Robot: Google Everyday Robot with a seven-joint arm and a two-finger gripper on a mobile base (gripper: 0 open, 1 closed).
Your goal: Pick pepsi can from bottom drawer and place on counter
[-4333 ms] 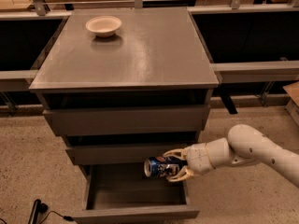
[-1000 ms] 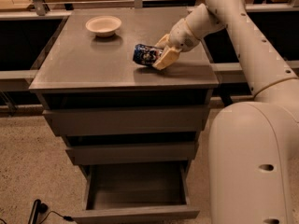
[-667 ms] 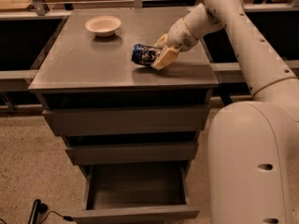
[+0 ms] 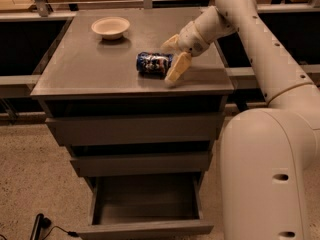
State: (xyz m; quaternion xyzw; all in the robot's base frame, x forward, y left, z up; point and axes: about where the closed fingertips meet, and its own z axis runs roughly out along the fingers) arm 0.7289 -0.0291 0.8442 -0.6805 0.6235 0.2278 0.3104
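Note:
The blue pepsi can lies on its side on the grey-brown counter, near the middle right. My gripper is just right of the can, at its right end, with its cream fingers spread apart, one behind the can's end and one in front. The fingers are open and do not clamp the can. The bottom drawer is pulled out below and its inside shows no object.
A shallow cream bowl stands at the counter's back left. The two upper drawers are closed. My arm and white body fill the right side. Light wooden tabletops run along the back. A black cable lies on the floor.
The can, held tilted just above the counter before, now rests on its side on the counter. The fingers have spread apart and let it go.

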